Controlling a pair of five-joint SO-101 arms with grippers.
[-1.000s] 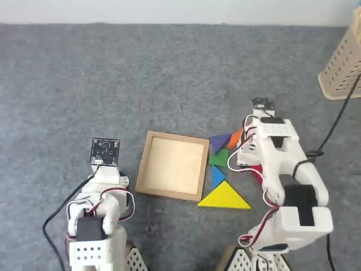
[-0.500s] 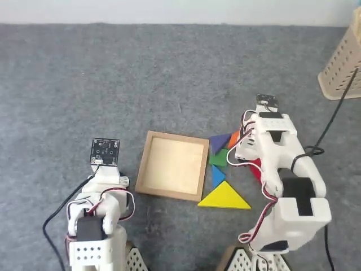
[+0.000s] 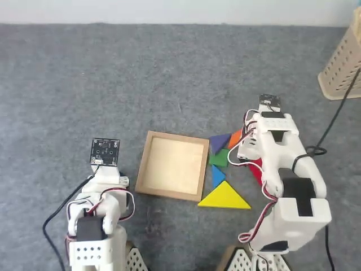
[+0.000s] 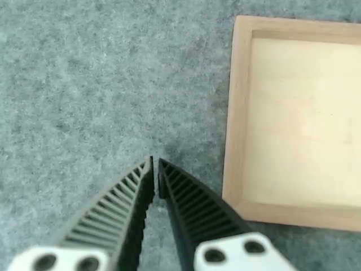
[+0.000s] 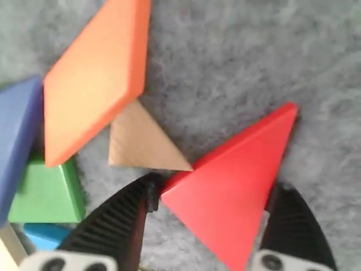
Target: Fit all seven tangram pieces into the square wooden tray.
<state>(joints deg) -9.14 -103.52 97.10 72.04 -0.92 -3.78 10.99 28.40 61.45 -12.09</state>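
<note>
High camera: fixed overhead, far, looking down on the tray [image 3: 142,164]. Left wrist camera: close, facing down at one tray rim. Right wrist camera: closer, over the red triangle [image 5: 231,197] past the tray's opposite rim. High view covers both.

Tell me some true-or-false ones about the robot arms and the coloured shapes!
1. The tray has no pieces in it. True.
2. The yellow triangle sits inside the tray. False: it lies on the carpet beside the tray.
3. The red triangle is between the right fingers. True.
4. The left fingers are wide open. False: they are shut, over the carpet next to the tray.
</note>
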